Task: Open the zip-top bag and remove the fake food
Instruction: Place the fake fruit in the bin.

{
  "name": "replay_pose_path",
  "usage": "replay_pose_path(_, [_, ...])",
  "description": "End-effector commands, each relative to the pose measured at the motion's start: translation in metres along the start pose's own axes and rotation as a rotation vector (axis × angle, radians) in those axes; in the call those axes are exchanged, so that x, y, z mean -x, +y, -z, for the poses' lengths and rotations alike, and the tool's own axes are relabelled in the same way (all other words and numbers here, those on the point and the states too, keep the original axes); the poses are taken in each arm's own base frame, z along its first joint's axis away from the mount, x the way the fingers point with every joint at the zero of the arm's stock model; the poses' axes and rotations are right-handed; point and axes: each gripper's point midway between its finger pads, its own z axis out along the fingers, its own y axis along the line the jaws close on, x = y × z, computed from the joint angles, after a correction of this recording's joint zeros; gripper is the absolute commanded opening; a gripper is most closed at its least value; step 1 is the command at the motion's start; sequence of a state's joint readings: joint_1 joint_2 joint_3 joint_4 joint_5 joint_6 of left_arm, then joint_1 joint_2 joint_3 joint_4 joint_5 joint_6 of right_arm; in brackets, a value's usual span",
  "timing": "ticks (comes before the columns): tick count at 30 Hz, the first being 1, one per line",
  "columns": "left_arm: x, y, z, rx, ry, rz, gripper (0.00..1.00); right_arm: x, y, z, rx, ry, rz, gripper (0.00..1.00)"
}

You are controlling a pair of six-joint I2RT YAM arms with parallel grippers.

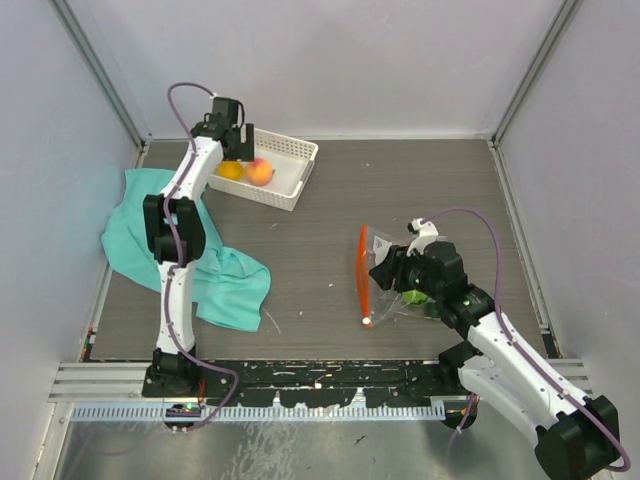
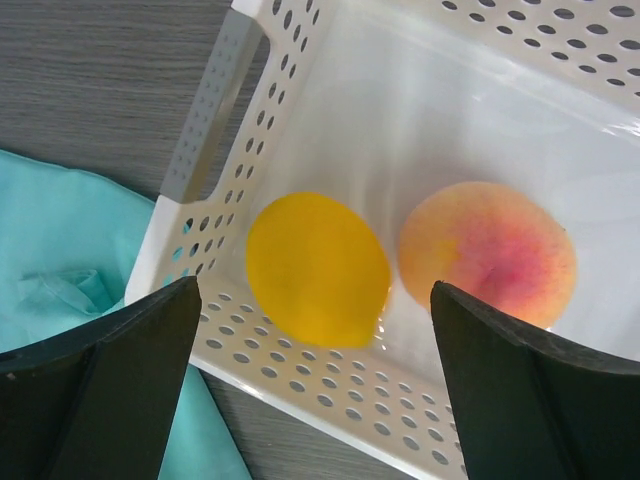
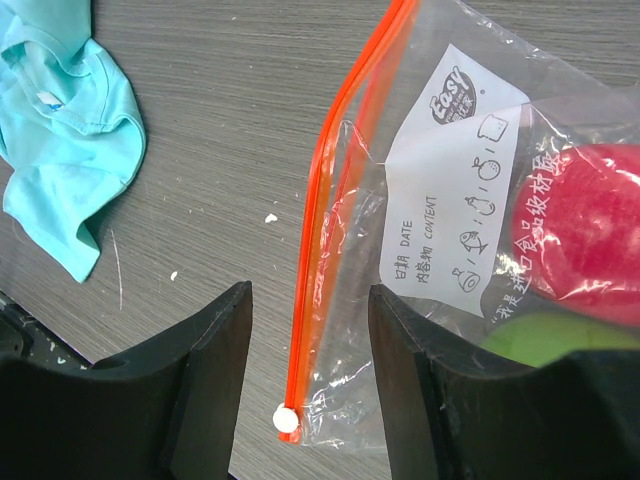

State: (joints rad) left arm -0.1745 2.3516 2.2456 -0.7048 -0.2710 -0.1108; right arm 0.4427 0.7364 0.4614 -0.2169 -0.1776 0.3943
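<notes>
Desk [image 1: 400, 190]: dark grey wood-grain top, walled on three sides. Teal cloth [image 1: 235, 285]: crumpled along the left edge, reaching toward the near edge; one fold lies against the basket's near-left corner. White slotted basket [image 1: 300, 152]: at the far edge, left of the middle, set at a slant. Zip-top bag [image 3: 360, 200]: clear crinkly plastic, flat on the desk right of the middle and nearer the near edge, with its orange-red zipper strip [image 3: 320, 200] along the side facing the cloth. Left hand [image 2: 315, 290]: held over the basket's left end with the fingers spread wide and nothing between them; it is well apart from the bag. Right hand [image 3: 308, 300]: low over the bag's near-left corner, fingers partly spread; the zipper strip runs through the gap with bare desk showing beside it, and the right finger overlaps the plastic. Whether it touches the plastic cannot be told. Fake food, four pieces seen: a yellow fruit [image 2: 318, 268] and a peach-coloured fruit [image 2: 490, 255] side by side in the basket, directly below the left hand; a red fruit [image 3: 585, 230] and a green fruit [image 3: 550, 335] inside the bag, just right of the right hand. White label [image 3: 450, 190]: printed, on the bag's face. White slider [image 3: 287, 420]: at the strip's near end.
</notes>
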Motion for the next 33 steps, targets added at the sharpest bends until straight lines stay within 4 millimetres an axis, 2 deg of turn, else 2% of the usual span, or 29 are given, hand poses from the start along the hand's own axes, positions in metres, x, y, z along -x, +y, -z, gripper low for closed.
replay_pose_path(1, [0.016, -0.003, 0.018, -0.023, -0.002, 0.076, 0.98, 0.016, 0.007, 0.003, 0.030, -0.060, 0.023, 0.55])
replay_pose_path(8, [0.027, -0.001, 0.034, -0.015, -0.025, 0.152, 0.98, 0.017, 0.009, 0.004, 0.037, -0.065, 0.025, 0.55])
replay_pose_path(11, [0.028, -0.002, 0.049, -0.038, -0.014, 0.183, 0.98, 0.018, 0.010, 0.005, 0.044, -0.069, 0.029, 0.56])
replay_pose_path(16, [0.028, -0.017, 0.080, -0.163, -0.026, 0.228, 0.98, 0.021, 0.013, 0.006, 0.055, -0.076, 0.038, 0.56])
replay_pose_path(24, [0.023, -0.049, 0.138, -0.458, -0.124, 0.252, 0.98, 0.023, 0.015, 0.005, 0.065, -0.067, 0.050, 0.56])
replay_pose_path(31, [-0.001, -0.098, 0.189, -0.852, -0.116, 0.310, 0.98, 0.023, 0.016, 0.001, 0.067, -0.048, 0.059, 0.56])
replay_pose_path(32, [-0.013, -0.105, 0.194, -0.911, -0.093, 0.327, 0.97, 0.023, 0.017, 0.001, 0.069, -0.047, 0.061, 0.56])
replay_pose_path(33, [-0.015, -0.111, 0.202, -0.972, -0.093, 0.340, 0.96, 0.024, 0.017, 0.001, 0.070, -0.044, 0.064, 0.56])
